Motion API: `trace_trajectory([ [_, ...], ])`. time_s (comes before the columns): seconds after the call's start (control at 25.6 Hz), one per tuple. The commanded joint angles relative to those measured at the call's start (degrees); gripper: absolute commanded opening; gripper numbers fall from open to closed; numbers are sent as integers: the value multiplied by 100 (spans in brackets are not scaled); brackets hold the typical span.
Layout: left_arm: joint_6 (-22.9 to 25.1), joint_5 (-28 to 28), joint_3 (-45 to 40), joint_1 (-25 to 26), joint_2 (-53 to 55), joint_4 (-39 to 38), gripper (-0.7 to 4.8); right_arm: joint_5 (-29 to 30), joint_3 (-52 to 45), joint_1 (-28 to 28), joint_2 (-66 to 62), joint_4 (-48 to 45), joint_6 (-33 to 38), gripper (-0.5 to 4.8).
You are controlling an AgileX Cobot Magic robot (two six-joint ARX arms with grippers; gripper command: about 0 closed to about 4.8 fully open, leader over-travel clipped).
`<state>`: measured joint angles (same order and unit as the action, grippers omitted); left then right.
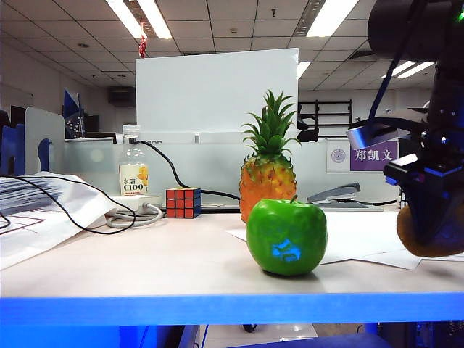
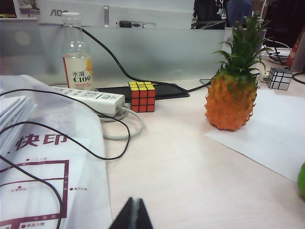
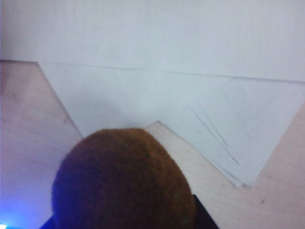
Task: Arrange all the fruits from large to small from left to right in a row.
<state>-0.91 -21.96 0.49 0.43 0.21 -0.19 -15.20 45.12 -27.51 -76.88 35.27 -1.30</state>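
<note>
A brown fuzzy kiwi (image 1: 429, 239) hangs just above the table at the far right, with my right gripper (image 1: 428, 206) shut on it. In the right wrist view the kiwi (image 3: 124, 183) fills the space between the jaws, over white paper. The glossy green apple (image 1: 286, 235) stands near the front middle of the table; only its edge (image 2: 302, 180) shows in the left wrist view. The pineapple (image 1: 268, 181) stands upright behind it, and the left wrist view shows the pineapple (image 2: 232, 100) too. My left gripper (image 2: 135, 215) is shut and empty, low over the left side of the table.
A Rubik's cube (image 1: 183, 203), a drink bottle (image 1: 133, 168) and a power strip (image 2: 90, 98) with cables stand at the back left. A plastic bag of papers (image 2: 43, 157) lies at the left. White sheets (image 1: 362, 232) lie behind the apple; a silver cube (image 2: 279, 78) sits beyond.
</note>
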Motion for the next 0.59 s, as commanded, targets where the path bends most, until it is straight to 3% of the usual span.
trace_trajectory([
  [0.04,4,-37,7,2,-9,70,-5,-7,9,-13,7,-76,24,-6],
  [0.59,4,-37,4,2,-9,70,-5,105,-197,-13,7,-225,28,-6],
])
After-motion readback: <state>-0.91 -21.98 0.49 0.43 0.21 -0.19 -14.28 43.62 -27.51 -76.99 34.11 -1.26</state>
